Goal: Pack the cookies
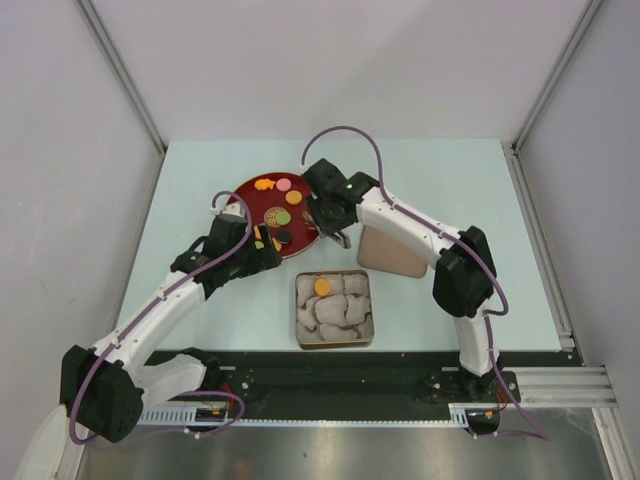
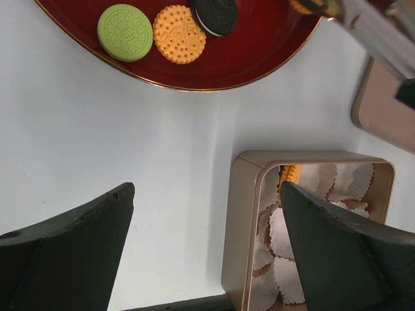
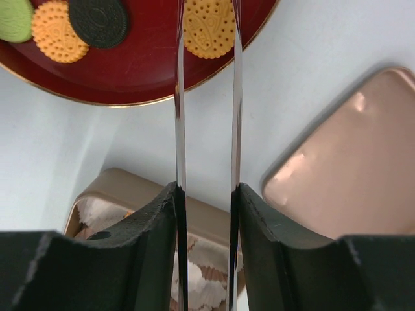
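Several cookies lie on a red plate [image 1: 248,205]: orange [image 1: 264,184], pink [image 1: 284,184], green [image 1: 283,216] and dark [image 1: 284,236]. One orange cookie [image 1: 322,286] sits in the beige tin [image 1: 298,312], which is lined with white paper cups. My right gripper [image 3: 207,188] is shut on metal tongs [image 3: 179,97], whose blades reach over the plate's edge and straddle an orange cookie [image 3: 209,26]. The blade tips are out of view. My left gripper [image 2: 206,188] is open and empty above the table, between the plate [image 2: 259,58] and the tin [image 2: 241,214].
The tin's pinkish lid [image 1: 392,252] lies flat to the right of the plate, beside the right arm. In the left wrist view, green [image 2: 125,32], orange [image 2: 179,34] and dark [image 2: 214,14] cookies sit near the plate's rim. Grey walls surround the table.
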`<action>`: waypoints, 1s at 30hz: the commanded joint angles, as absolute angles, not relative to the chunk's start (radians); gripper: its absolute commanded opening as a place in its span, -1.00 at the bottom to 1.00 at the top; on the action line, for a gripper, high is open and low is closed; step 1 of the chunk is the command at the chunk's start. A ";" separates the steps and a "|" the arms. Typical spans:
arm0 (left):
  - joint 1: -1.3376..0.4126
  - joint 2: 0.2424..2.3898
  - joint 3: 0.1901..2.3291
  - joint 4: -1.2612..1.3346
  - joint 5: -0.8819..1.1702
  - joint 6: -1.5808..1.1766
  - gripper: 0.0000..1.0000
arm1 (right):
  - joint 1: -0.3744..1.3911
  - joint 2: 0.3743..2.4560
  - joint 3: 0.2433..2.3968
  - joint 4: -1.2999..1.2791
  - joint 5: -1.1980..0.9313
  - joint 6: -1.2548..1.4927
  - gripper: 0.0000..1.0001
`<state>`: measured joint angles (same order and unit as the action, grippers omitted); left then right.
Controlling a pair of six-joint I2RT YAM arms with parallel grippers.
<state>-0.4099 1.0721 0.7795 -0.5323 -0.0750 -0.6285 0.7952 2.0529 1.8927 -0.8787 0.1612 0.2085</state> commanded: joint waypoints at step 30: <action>-0.416 1.072 0.779 -0.511 -0.095 -0.621 0.97 | 1.177 1.286 1.385 -1.180 0.488 0.603 -0.41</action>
